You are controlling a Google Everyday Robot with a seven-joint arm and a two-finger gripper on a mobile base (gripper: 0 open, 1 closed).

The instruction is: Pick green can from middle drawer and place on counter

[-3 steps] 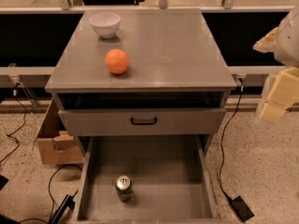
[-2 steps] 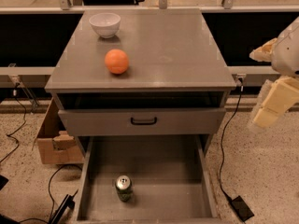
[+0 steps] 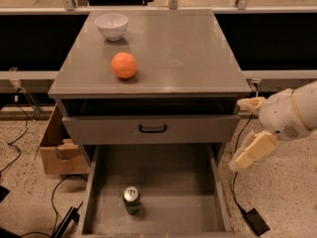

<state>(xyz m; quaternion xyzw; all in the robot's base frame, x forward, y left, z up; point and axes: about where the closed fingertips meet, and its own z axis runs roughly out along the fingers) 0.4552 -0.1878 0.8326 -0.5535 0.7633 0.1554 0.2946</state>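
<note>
The green can (image 3: 132, 200) stands upright, silver top up, on the floor of the open middle drawer (image 3: 178, 182), left of centre and near the front. The counter (image 3: 173, 48) is the grey cabinet top above it. My gripper (image 3: 244, 129) hangs at the right of the cabinet, beside the right end of the upper drawer front and to the right of the open drawer's right wall. Its two cream fingers (image 3: 252, 150) are spread apart and hold nothing. It is well to the right of the can and above it.
An orange ball (image 3: 124, 65) and a white bowl (image 3: 111, 25) sit on the left part of the counter. The upper drawer front with a black handle (image 3: 152, 128) overhangs the open drawer. A cardboard box (image 3: 57, 150) and cables lie on the floor at left.
My gripper has moved left and down, from beside the counter's right edge to next to the upper drawer front. The can, ball and bowl have not moved.
</note>
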